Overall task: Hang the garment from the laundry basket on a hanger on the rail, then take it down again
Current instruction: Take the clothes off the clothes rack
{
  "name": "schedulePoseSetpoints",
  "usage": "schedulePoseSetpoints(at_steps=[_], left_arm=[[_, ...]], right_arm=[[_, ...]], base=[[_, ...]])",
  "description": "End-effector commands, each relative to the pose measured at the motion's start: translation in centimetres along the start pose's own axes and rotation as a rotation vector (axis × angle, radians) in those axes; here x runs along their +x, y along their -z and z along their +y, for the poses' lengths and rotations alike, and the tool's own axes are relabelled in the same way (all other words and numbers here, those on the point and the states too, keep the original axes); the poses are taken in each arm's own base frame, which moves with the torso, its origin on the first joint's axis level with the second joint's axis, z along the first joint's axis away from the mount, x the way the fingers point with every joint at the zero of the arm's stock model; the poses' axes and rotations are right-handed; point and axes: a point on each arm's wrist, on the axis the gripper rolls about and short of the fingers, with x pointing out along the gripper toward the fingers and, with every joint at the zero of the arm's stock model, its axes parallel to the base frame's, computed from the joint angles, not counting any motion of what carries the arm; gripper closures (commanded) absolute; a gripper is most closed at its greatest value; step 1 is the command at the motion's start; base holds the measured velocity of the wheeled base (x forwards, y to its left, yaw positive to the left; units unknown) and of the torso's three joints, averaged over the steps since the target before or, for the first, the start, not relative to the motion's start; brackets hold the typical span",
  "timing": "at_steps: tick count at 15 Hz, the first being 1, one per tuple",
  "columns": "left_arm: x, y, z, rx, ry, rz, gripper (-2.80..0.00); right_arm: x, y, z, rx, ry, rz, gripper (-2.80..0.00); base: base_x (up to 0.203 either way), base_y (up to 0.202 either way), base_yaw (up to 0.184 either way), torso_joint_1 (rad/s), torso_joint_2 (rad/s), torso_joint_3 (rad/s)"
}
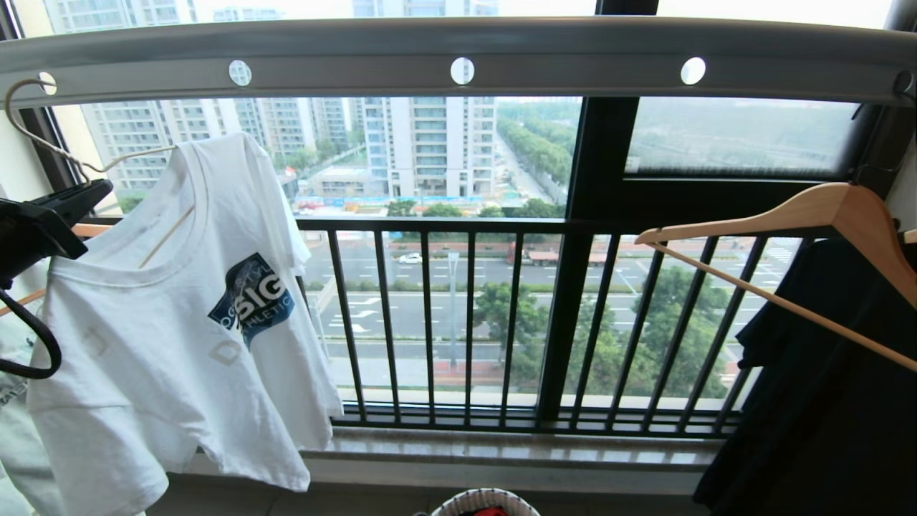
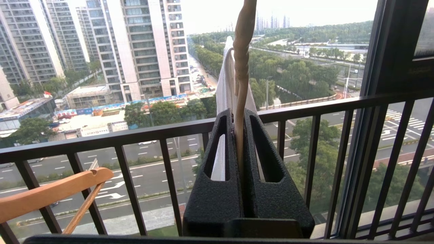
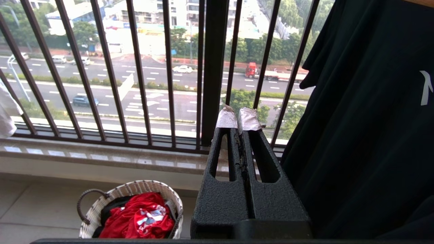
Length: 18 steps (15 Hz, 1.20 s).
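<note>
The left gripper (image 2: pixel 241 135) is clamping the thin cream-white wire hanger (image 1: pixel 43 136), the white printed T-shirt (image 1: pixel 179 322) draping just beyond it; the right gripper (image 3: pixel 239 118) is sitting closed.

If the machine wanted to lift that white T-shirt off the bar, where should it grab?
Probably the thin hanger just below its hook, from the robot's left: that bare wire stands clear of the T-shirt under the rail. The left pincer is already shut on it there.

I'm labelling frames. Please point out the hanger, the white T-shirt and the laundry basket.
hanger (image 1: pixel 29 89): head view, its hook.
white T-shirt (image 1: pixel 165 358): head view, its front.
laundry basket (image 3: pixel 89 217): right wrist view, its woven wall.
</note>
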Motion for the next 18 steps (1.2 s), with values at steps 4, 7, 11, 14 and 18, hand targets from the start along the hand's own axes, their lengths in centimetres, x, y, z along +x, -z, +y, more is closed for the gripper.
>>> schedulePoseSetpoints(at_steps=[4,7,11,14,18], left_arm=[[-0.3,-0.2,0.2,0.008,-0.005,-0.006,0.00],[-0.6,-0.8,0.1,0.013,-0.011,-0.018,0.00],[-1.1,-2.5,-0.8,0.013,-0.003,-0.046,0.00],[-1.9,-4.5,-2.1,0.004,0.010,-0.084,0.00],[-3.6,-8.3,-4.7,-0.094,0.170,-0.075,0.00]], right_arm=[[0.0,0.0,0.0,-0.001,0.000,0.000,0.00],[0.0,0.0,0.0,-0.001,0.000,0.000,0.00],[0.0,0.0,0.0,-0.001,0.000,0.000,0.00],[0.0,0.0,0.0,-0.001,0.000,0.000,0.00],[0.0,0.0,0.0,-0.001,0.000,0.000,0.00]], base=[[0.000,0.000,0.000,0.000,0.00,0.000],[0.000,0.000,0.000,0.000,0.00,0.000],[0.000,0.000,0.000,0.000,0.00,0.000],[0.000,0.000,0.000,0.000,0.00,0.000],[0.000,0.000,0.000,0.000,0.00,0.000]])
